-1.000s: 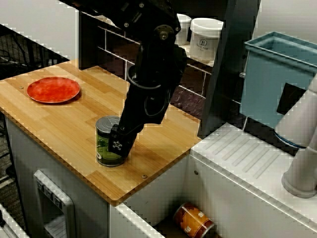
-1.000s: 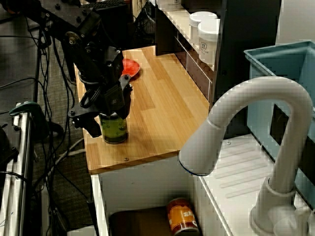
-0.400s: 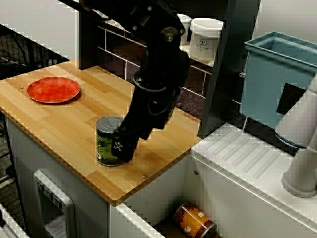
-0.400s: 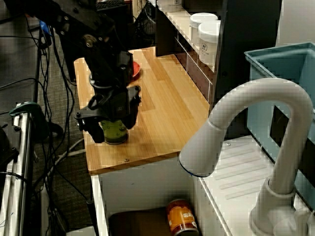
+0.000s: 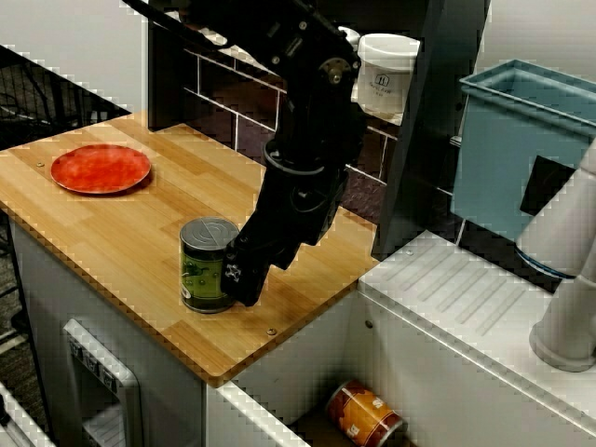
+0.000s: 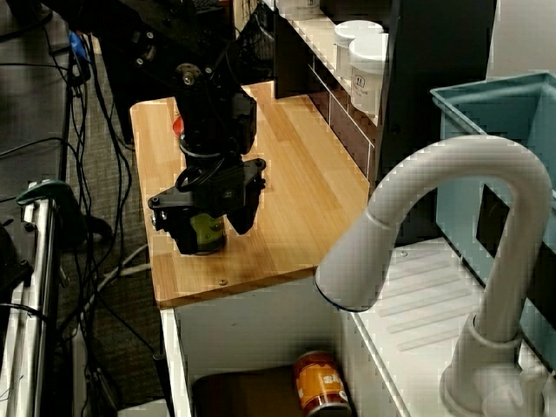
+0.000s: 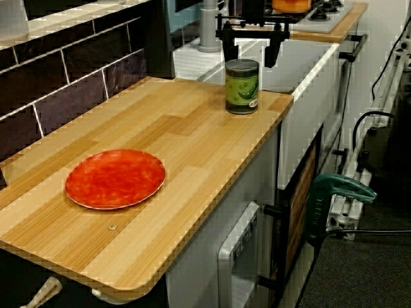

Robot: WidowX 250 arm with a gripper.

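Note:
A green can (image 5: 203, 265) stands upright near the front right corner of the wooden counter (image 5: 121, 233). My gripper (image 5: 238, 276) hangs low just to the can's right, on the sink side. It is open and holds nothing. In the view along the counter, the two fingers (image 7: 228, 46) stand wider apart than the can (image 7: 242, 86), just behind it. From the sink side, the gripper (image 6: 208, 224) stands in front of the can (image 6: 206, 234), which shows between the fingers. I cannot tell whether a finger still touches the can.
A red plate (image 5: 101, 169) lies at the counter's left end. Right of the counter is a sink basin with an orange can (image 5: 365, 414) lying in it. A white faucet (image 6: 417, 217), a blue bin (image 5: 521, 140), a dark post (image 5: 424, 130) and white jars (image 5: 386, 73) stand to the right and behind.
The gripper already stood beside the can one second ago. It has since come down a little and turned slightly. The can has not moved.

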